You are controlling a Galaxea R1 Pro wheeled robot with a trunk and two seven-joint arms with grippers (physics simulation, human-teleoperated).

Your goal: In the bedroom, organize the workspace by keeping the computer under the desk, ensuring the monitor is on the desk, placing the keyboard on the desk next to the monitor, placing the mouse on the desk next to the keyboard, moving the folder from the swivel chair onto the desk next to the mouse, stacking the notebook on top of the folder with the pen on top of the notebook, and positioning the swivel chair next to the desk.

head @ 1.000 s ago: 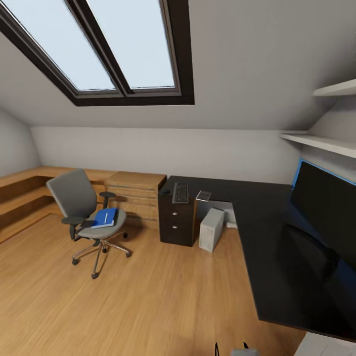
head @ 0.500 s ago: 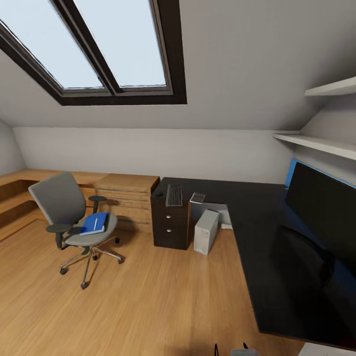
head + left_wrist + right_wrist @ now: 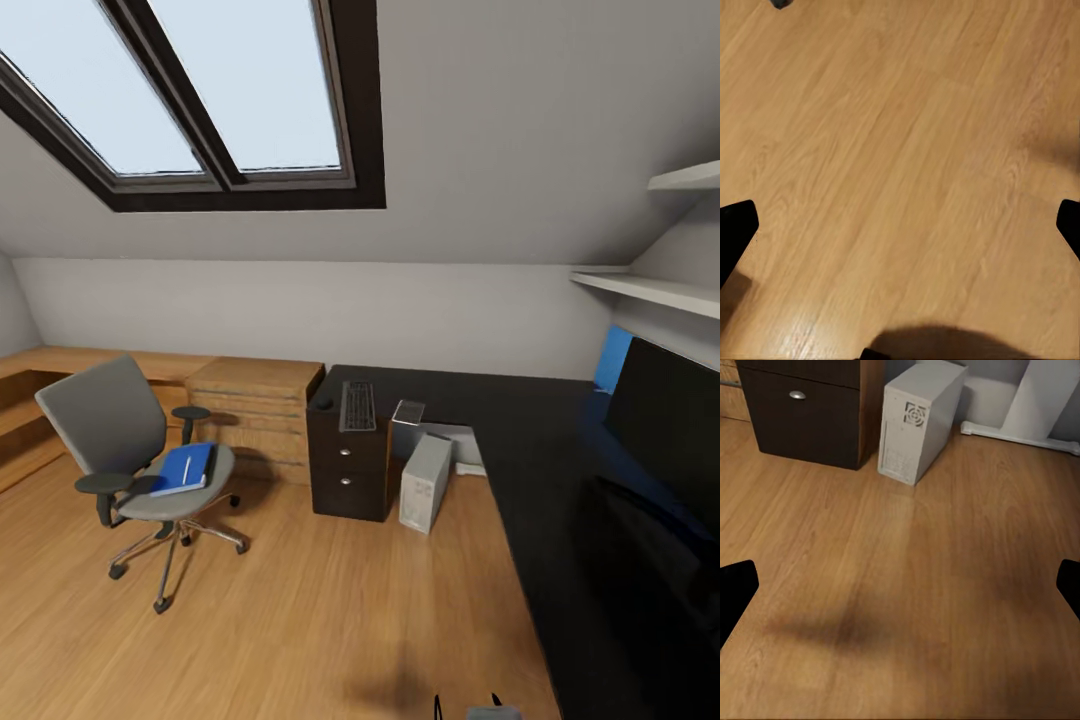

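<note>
Both pincers spread wide above wood floor [image 3: 907,150]; blue folder [image 3: 184,468] flat on grey swivel chair [image 3: 112,425]

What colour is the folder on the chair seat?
Bright blue: the folder lies on the swivel chair, clearest in the head view.

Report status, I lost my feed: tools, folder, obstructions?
Left tool and right tool open, empty, over floor. Folder on swivel chair, away from desk. Open floor between.

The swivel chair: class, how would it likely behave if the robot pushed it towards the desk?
The swivel chair stands on casters, so it would probably roll easily. Its seat may swivel under an off-centre push. The folder lying loose on it might slide.
</note>
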